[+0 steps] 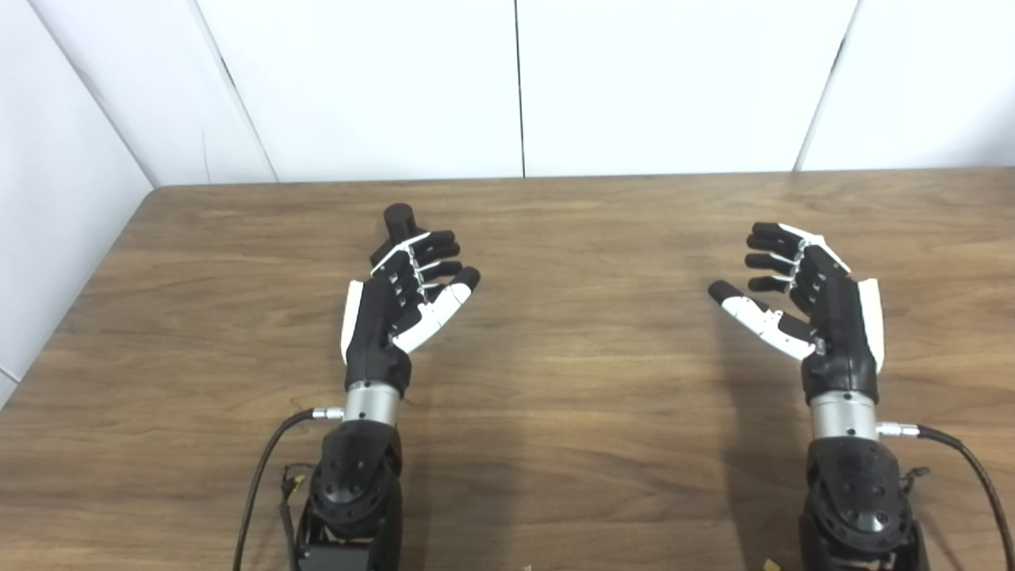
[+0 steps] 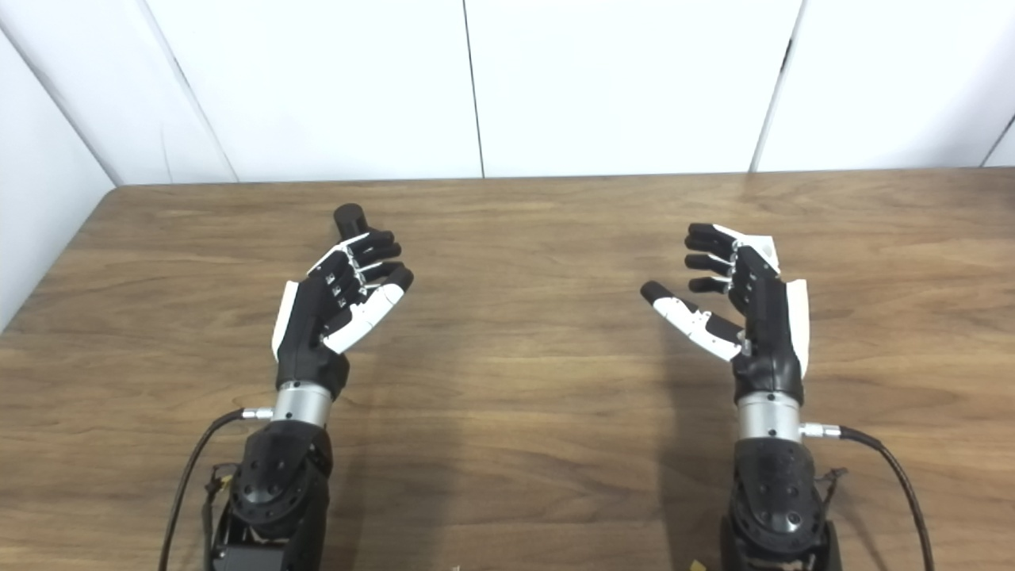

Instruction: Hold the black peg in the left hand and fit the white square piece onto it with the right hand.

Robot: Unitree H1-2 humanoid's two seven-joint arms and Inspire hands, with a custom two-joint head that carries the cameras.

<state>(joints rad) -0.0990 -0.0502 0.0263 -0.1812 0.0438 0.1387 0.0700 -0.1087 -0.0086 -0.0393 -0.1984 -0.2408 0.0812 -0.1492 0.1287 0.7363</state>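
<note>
A black peg (image 1: 399, 220) stands upright on the wooden table (image 1: 587, 238), just past the fingertips of my left hand (image 1: 404, 305). That hand is open, palm turned inward, fingers loosely curled, and holds nothing. My right hand (image 1: 801, 297) hovers at the right, also open, with its thumb spread toward the middle. A white piece (image 2: 763, 251), seemingly the white square piece, peeks out from behind the right hand's fingers and is mostly hidden by them. I cannot tell whether the fingers touch it.
White wall panels (image 1: 515, 87) close off the table's far edge and its left side. Black cables (image 1: 262, 476) trail from both wrists near the front edge. Bare wood lies between the two hands.
</note>
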